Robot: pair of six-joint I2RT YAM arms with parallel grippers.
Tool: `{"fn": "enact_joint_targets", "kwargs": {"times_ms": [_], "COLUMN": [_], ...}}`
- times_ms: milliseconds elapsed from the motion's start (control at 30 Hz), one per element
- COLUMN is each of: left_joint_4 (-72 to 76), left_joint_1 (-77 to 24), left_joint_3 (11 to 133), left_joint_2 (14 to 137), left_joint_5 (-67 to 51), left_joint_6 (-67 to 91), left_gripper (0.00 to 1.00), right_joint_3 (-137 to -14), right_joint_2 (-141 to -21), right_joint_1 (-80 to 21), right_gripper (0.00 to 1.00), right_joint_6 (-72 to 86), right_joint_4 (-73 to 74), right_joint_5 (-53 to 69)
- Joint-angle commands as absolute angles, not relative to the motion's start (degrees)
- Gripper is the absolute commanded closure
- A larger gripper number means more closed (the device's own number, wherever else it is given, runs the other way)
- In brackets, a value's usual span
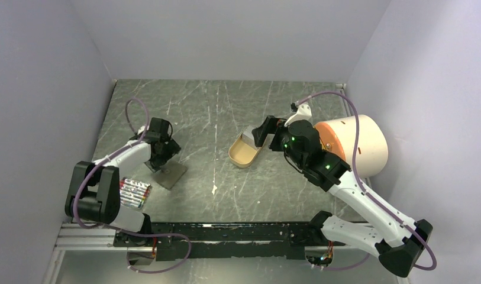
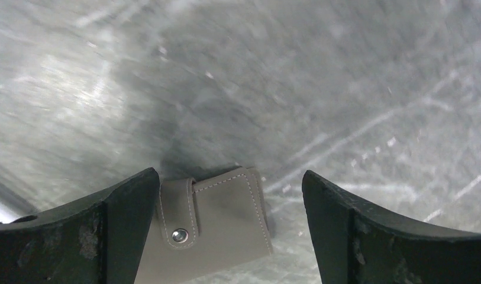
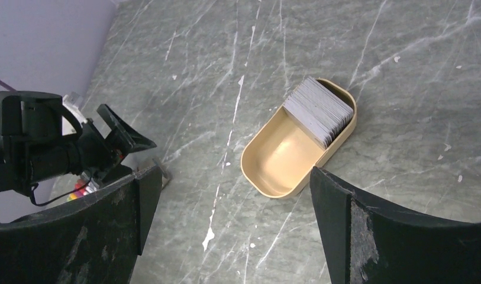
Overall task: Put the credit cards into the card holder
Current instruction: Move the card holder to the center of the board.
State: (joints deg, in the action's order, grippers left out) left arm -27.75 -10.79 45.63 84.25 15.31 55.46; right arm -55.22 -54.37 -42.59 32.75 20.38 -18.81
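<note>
Cards (image 3: 319,110): stacked, seemingly on edge, at far end of tray (image 3: 272,168); just left of right claw (image 3: 233,177), which is spread and empty.
Holder (image 2: 217,222): snapped closed on table (image 2: 285,89), below left claw (image 2: 229,177), also spread and empty.
Nearer arm: right, for cards.

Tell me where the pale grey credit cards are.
In the right wrist view, the pale grey credit cards stand stacked at the far end of the tan oval plastic tray, mid-table, ahead of the right end effector.
</note>
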Motion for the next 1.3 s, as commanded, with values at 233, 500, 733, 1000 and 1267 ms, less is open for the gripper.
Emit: {"fn": "enact_joint_targets", "kwargs": {"times_ms": [233, 500, 733, 1000, 1267], "left_joint_4": [-15.95, -9.79, -24.15, -45.23, -39.99], "left_joint_1": [-20.47, -29.89, -30.25, -27.68, -21.46], "left_joint_3": [45.27, 48.9, 52.4, 51.18, 40.7], "left_joint_2": [87.93, 87.79, 78.24, 74.07, 68.0], "left_joint_5": [6.84, -1.22, 13.09, 31.07, 24.56], "left_joint_6": [51.37, 49.96, 58.25, 69.61, 67.48], "left_gripper": [0.04, 0.05, 0.09, 0.02, 0.05], "right_joint_3": [-54.92, -55.5, -54.61, -55.29, -55.12], "right_joint_2": [-54.49, -55.11, -55.61, -56.49, -56.99], "right_joint_1": [-42.13, -42.11, -42.12, -42.13, -42.15], "right_gripper": [0.0, 0.01, 0.01, 0.01, 0.0], "right_joint_6": [33.58, 32.53, 33.33, 33.28, 33.3], "right_joint_4": [20.29, 19.4, 18.55, 18.44, 18.63], "right_joint_5": [-19.18, -18.61, -16.68, -16.17, -16.79]}}
